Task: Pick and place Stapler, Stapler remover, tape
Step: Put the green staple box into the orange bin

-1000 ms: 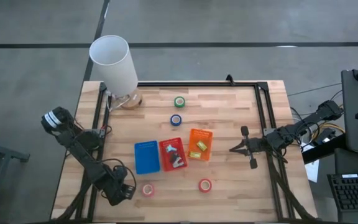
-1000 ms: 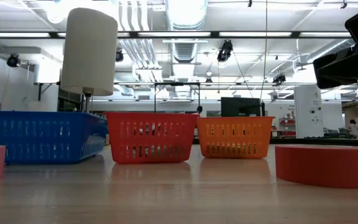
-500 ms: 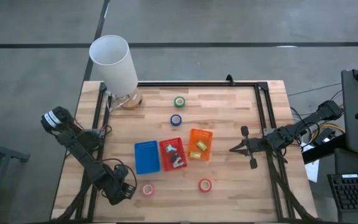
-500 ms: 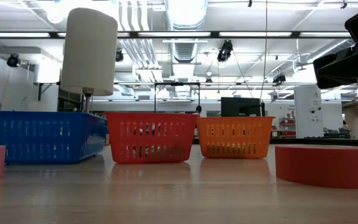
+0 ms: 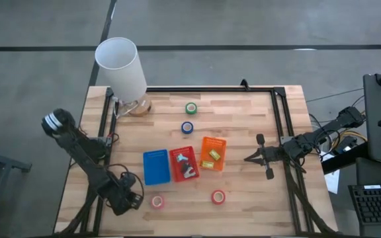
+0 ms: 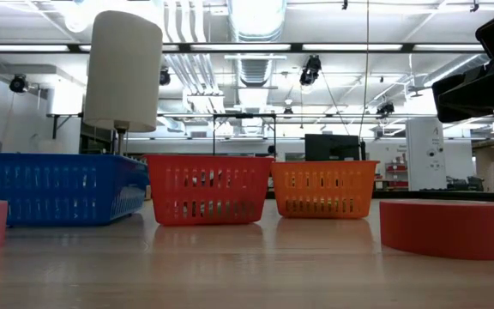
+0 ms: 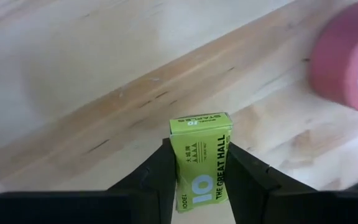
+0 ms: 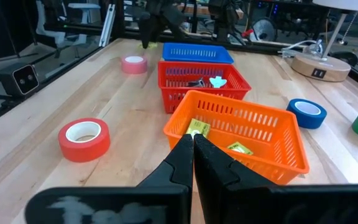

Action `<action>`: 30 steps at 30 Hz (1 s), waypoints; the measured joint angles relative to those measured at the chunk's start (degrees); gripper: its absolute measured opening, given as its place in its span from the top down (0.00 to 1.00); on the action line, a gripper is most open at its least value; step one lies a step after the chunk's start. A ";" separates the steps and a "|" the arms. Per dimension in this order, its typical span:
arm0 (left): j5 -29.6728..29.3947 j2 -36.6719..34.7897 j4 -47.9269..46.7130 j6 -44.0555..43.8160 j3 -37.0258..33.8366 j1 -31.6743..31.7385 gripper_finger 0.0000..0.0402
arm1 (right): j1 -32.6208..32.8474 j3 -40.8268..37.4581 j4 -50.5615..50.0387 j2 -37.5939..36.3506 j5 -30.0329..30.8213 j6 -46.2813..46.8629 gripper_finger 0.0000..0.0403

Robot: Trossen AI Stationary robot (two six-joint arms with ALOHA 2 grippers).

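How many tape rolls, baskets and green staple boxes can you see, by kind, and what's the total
Tape rolls: 4, green, blue, pink, red
Baskets: 3, blue, red, orange
Staple boxes: 3, two in the orange basket, one in the left gripper
Total: 10

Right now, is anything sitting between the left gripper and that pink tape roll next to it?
Nothing on the table between them. But the left gripper is holding a green staple box, which it must put down first; the pink tape roll lies just beside it.
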 joint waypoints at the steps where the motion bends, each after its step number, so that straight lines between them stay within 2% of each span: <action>1: -0.49 -0.65 -0.08 0.00 0.00 0.01 0.71 | 0.00 0.00 -0.02 0.01 0.00 0.00 0.98; 8: -2.77 -6.48 1.02 -0.42 0.09 0.01 0.71 | 0.00 0.00 -0.01 0.02 0.00 -0.16 0.98; 11: -6.51 -9.47 0.89 0.22 0.11 0.01 0.71 | 0.00 0.00 0.00 0.04 0.01 -0.22 0.98; 14: -13.85 -12.22 0.90 2.58 0.13 0.02 0.71 | 0.00 0.00 -0.02 0.04 0.02 -0.20 0.98; 19: -32.38 -15.45 1.18 11.23 0.15 1.04 0.70 | 0.00 0.00 -0.02 0.04 0.02 -0.20 0.98; 24: -49.17 -15.79 1.60 17.23 0.15 4.89 0.70 | 0.00 0.00 0.00 0.04 0.02 -0.20 0.98; 28: -53.79 -14.44 8.32 27.00 0.16 10.02 0.70 | 0.00 0.00 0.00 0.02 0.02 -0.15 0.98; 30: -54.79 -13.15 14.85 33.74 0.17 12.84 0.70 | 0.02 0.00 -0.01 0.02 0.02 -0.17 0.98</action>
